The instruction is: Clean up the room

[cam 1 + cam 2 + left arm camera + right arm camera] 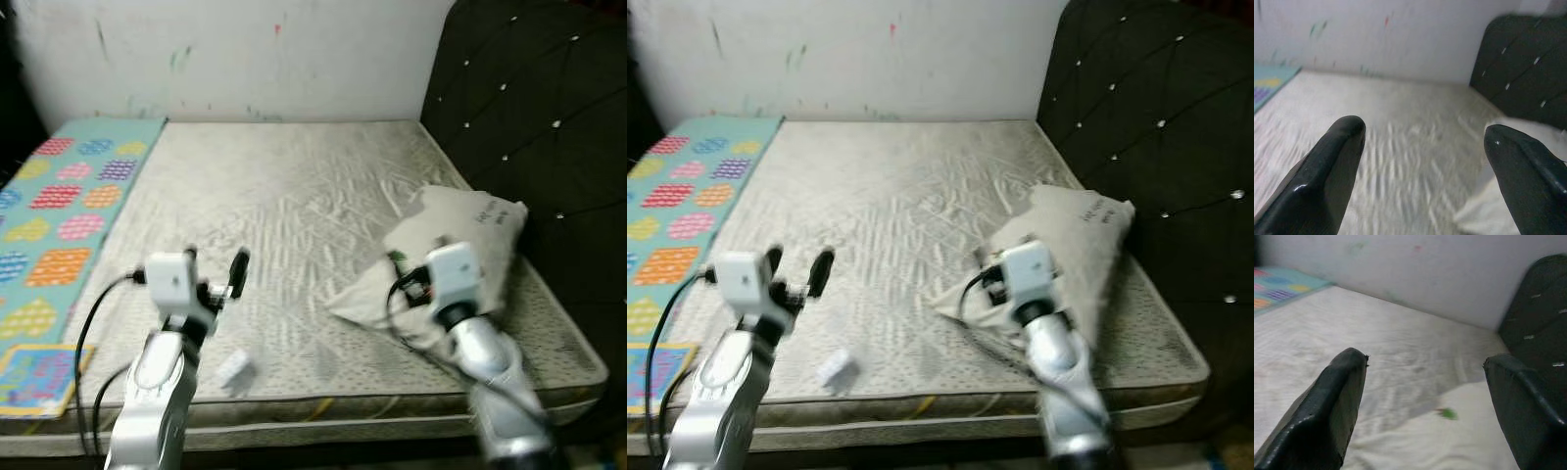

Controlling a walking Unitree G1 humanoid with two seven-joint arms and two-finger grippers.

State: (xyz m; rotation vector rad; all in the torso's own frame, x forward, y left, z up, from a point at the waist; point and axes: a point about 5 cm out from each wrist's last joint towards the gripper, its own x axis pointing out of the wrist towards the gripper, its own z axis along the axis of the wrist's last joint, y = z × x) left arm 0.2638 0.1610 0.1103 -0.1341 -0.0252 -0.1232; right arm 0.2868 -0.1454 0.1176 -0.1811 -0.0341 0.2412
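My left gripper (216,276) hovers above the near part of the bed with its two black fingers (1327,176) spread wide apart, nothing between them and nothing touched. My right gripper (1422,406) is parted just as widely and also holds nothing; it hangs over the crumpled off-white pillow (460,259), and its fingertips are clear of the cloth. A small green speck (1448,413) lies on the pillow between my right fingers (1327,416).

The pillow lies slumped on the right side of the bare, pale grey quilted mattress (284,206), its far end leaning close to the black tufted headboard (549,117) with shiny studs that stands along that side. Near the front edge of the mattress, just beside my left silver arm (157,392), lies a small white crumpled scrap (233,369), perhaps paper; it is blurred. Along the left side of the mattress runs a turquoise play mat (59,215) printed with coloured dotted patches, and at its near corner lies a flat, colourful book or board (34,377) with a yellow border. Behind the bed stands a white wall (245,54) marked with faint streaks of green and red.
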